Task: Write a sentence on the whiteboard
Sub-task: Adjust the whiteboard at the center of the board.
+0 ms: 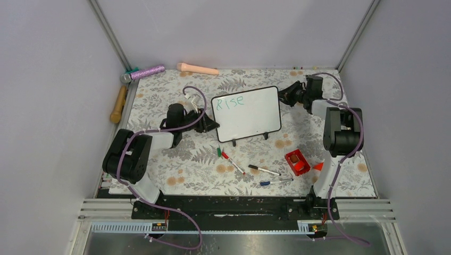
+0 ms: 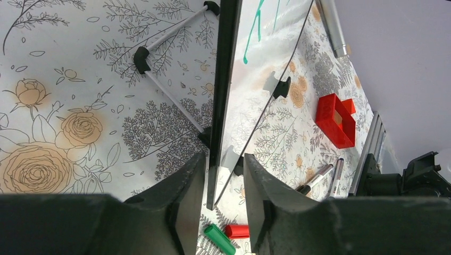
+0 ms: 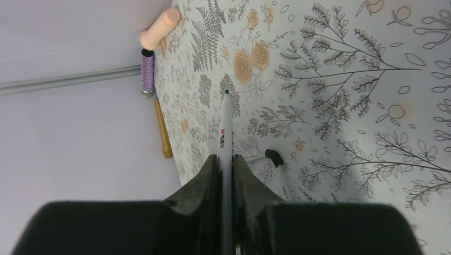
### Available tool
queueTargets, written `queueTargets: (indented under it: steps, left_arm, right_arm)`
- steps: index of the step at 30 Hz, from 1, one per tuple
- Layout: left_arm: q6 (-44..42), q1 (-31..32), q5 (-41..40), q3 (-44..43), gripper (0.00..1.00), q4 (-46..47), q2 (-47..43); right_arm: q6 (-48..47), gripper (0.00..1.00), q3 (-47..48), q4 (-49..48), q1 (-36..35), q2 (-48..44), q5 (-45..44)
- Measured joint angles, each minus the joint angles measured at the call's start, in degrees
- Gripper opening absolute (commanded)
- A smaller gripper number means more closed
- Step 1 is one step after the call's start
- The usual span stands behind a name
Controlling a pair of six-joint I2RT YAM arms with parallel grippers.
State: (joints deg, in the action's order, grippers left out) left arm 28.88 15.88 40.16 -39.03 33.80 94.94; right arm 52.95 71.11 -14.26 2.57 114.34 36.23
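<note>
Right tool point(image 3: 226, 159) around marker point(image 3: 225, 127) near whiteboard point(image 1: 250, 114).

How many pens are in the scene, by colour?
Red pen: 1
Black pen: 1
Blue pen: 1
Held pen, in the right gripper, colour not readable: 1
Total: 4

The right gripper point(image 3: 226, 162) was clamped on a white marker point(image 3: 226, 127), tip directed toward the top of the frame (red print visible on the barrel). The floral table covering point(image 3: 345, 79) filled the right side. At upper left lay a peach cylinder point(image 3: 159, 29), a purple glitter cylinder point(image 3: 147, 69) and a wooden handle point(image 3: 163, 130).
</note>
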Motion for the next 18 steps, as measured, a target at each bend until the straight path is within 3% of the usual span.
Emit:
queueTargets:
  steps: [12, 18]
  left_arm:
    - [-0.4, 0.0, -0.5, 0.2, 0.22, 0.1, -0.3]
    - [-0.5, 0.0, -0.6, 0.2, 0.19, -0.3, -0.3]
  right_arm:
    - [14.7, 0.0, -4.0, -16.0, -2.5, 3.8, -12.1]
    - [19.5, 0.0, -7.3, -19.5, -5.3, 4.3, -17.1]
